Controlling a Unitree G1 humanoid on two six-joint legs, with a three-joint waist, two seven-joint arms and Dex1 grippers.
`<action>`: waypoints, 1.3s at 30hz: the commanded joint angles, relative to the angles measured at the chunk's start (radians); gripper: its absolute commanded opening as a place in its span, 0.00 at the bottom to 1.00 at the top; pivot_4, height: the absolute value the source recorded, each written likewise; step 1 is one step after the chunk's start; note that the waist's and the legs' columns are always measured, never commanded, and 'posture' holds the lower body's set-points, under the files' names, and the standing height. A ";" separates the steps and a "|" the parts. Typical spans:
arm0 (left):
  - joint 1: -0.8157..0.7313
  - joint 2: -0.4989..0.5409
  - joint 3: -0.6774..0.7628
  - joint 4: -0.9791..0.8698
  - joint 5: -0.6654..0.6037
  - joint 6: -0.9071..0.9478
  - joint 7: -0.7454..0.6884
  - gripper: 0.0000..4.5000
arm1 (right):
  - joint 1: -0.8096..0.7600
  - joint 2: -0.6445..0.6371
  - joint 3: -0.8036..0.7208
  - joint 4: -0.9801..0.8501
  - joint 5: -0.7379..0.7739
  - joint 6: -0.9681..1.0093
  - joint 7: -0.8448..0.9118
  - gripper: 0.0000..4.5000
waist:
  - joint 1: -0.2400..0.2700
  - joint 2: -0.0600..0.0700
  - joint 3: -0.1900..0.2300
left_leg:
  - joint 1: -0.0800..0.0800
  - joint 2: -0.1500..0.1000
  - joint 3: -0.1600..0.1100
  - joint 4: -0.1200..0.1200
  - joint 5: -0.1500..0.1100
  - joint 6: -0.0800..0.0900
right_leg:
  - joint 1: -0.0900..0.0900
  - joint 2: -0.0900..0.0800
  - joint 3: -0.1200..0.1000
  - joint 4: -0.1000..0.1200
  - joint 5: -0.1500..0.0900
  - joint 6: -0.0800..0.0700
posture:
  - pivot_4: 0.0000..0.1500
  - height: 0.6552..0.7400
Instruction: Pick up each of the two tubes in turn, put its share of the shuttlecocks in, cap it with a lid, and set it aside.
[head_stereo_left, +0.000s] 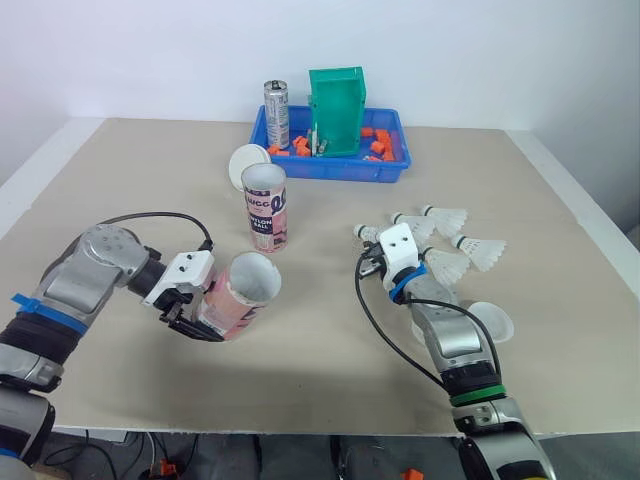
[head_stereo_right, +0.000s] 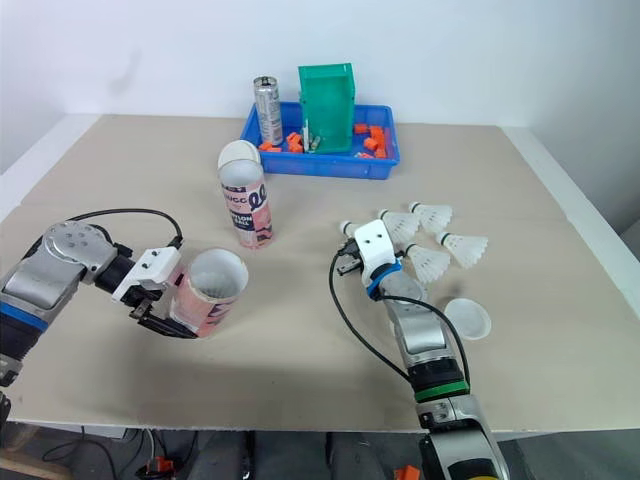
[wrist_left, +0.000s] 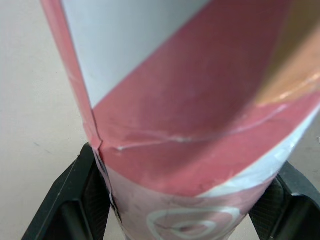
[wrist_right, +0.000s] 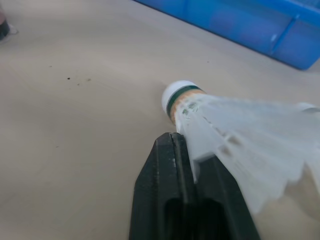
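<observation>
My left gripper (head_stereo_left: 195, 318) is shut on the base end of a pink and white tube (head_stereo_left: 243, 292), held tilted low over the table with its open mouth facing up and right. A second tube (head_stereo_left: 266, 207) stands upright farther back, with a white lid (head_stereo_left: 247, 161) leaning behind it. My right gripper (wrist_right: 187, 145) is shut on the feather edge of a shuttlecock (wrist_right: 220, 125), whose cork lies on the table just past the fingertips. Four more shuttlecocks (head_stereo_left: 446, 215) (head_stereo_left: 481, 250) (head_stereo_left: 446, 264) lie to the right of it. Another white lid (head_stereo_left: 491, 322) rests beside my right forearm.
A blue tray (head_stereo_left: 390, 170) at the back holds a green bin (head_stereo_left: 337, 110), a metal can (head_stereo_left: 276, 113) and small orange parts. Bare table lies between the two arms and along the front edge.
</observation>
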 joint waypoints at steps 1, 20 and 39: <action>0.024 0.000 0.009 -0.022 0.033 0.013 0.001 0.72 | 0.007 -0.027 0.028 -0.091 -0.026 -0.029 0.032 0.02 | 0.000 0.000 0.000 | 0.000 0.000 0.000 0.000 0.000 0.000 | 0.000 0.000 0.000 0.000 0.000 0.000 | 1.00 0.63; 0.005 -0.020 -0.006 -0.002 0.045 0.008 0.001 0.72 | -0.283 -0.409 0.175 -0.578 0.251 -0.131 0.853 0.02 | 0.005 0.004 0.002 | 0.001 0.000 0.000 0.000 0.000 0.000 | 0.000 -0.001 0.001 0.000 -0.001 0.000 | 1.00 0.63; 0.010 -0.017 0.005 -0.018 0.044 0.020 0.001 0.72 | -0.382 -0.361 0.282 -0.485 0.185 -0.130 0.987 0.70 | 0.006 0.004 0.002 | 0.000 0.000 0.001 0.000 0.000 0.000 | 0.000 -0.001 0.000 0.000 -0.001 0.000 | 1.00 0.63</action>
